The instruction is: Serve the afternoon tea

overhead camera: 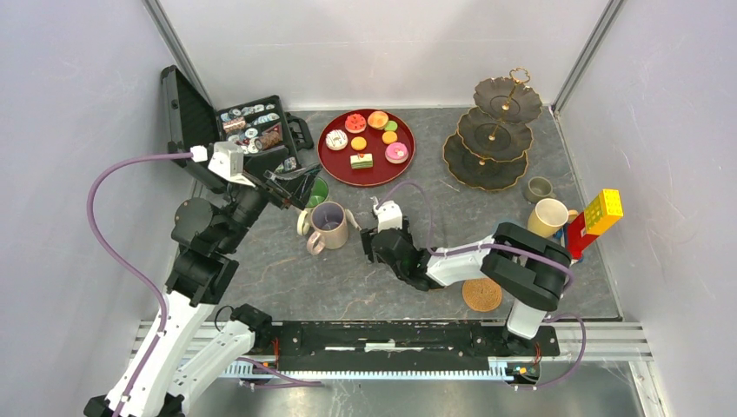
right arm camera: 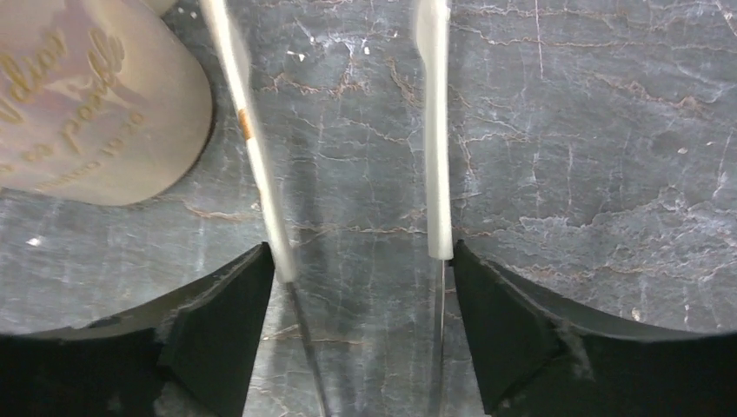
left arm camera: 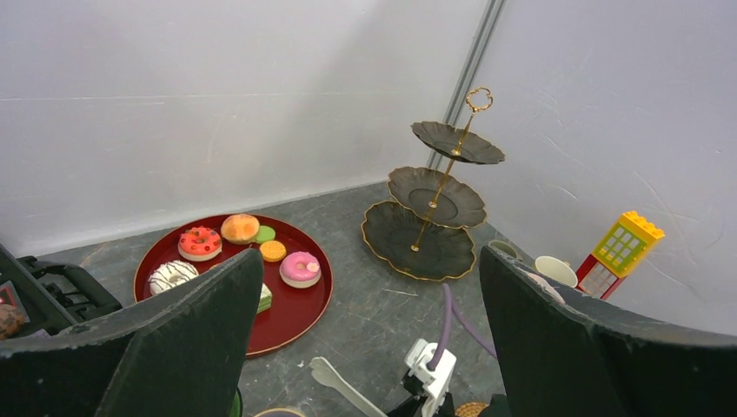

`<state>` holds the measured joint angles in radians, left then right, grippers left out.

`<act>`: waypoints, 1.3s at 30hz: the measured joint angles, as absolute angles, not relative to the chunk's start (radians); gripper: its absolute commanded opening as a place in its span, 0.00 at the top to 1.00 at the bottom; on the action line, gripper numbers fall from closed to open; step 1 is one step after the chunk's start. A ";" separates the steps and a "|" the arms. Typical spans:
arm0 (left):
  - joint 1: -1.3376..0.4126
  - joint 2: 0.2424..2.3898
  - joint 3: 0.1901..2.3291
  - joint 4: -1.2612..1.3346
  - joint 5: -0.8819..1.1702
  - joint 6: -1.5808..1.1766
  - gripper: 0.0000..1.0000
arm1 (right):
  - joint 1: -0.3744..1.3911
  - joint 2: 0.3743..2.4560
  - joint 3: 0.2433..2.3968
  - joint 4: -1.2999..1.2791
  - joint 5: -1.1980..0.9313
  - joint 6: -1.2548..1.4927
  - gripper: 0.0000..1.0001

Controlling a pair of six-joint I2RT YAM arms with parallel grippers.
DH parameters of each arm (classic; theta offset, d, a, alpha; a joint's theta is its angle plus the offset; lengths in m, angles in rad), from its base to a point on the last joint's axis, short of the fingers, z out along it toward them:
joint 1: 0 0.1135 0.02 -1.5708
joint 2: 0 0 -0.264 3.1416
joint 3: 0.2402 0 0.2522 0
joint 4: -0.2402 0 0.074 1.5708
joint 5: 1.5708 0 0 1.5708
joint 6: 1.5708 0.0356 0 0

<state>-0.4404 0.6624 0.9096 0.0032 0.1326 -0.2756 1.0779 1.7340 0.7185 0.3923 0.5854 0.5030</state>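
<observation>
Right claw (right arm camera: 361, 252): grasping a pair of white tongs (right arm camera: 434, 130), one blade against each finger; blades stand apart with only bare table (overhead camera: 391, 295) between them. Left claw (left arm camera: 369, 256): released, fingers spread wide, nothing in them; it hovers over the green-lined mug (overhead camera: 318, 191).

Toy cakes (overhead camera: 397, 152): all on the round red tray (overhead camera: 382, 174) at the back of the table. Three-tier stand (overhead camera: 485, 165): back right, every tier bare. Beige mug (right arm camera: 96, 104): just beside the left tong blade. Yellow mug (overhead camera: 547, 217) and small grey mug (overhead camera: 539, 188): near the stand's foot.

Judged step: carry the tongs to the tray for a first cake; no serving done yet.

Method notes:
- Lift clear of the beige mug before swinging toward the tray.
- Pick an outer cake, blades straddling it level, tips low on its sides.
- Squeeze gently; hard toy cakes may squirt out.
- Fill the lowest tier first, away from the gold rod.

Open black case (overhead camera: 252, 130): back left, not needed.
</observation>
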 measured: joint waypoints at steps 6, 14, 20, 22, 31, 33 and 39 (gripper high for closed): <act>-0.441 0.660 0.910 0.003 0.132 -0.276 0.00 | 1.098 1.756 0.636 0.539 0.603 0.418 0.02; -0.441 0.665 0.910 0.003 0.132 -0.276 0.00 | 1.131 1.806 0.351 1.110 0.606 0.180 0.02; -0.441 0.672 0.910 0.003 0.133 -0.277 0.00 | 1.129 1.905 0.376 1.267 0.535 0.059 0.02; -0.441 0.673 0.910 0.003 0.133 -0.277 0.00 | 1.120 1.928 0.385 1.300 0.515 0.042 0.06; -0.441 0.673 0.910 0.003 0.133 -0.277 0.00 | 1.077 1.980 0.386 1.389 0.419 0.031 0.23; -0.441 0.673 0.910 0.003 0.133 -0.277 0.00 | 1.077 1.981 0.393 1.381 0.414 0.028 0.25; -0.441 0.672 0.910 0.003 0.133 -0.277 0.00 | 1.077 1.962 0.432 1.296 0.417 0.041 0.37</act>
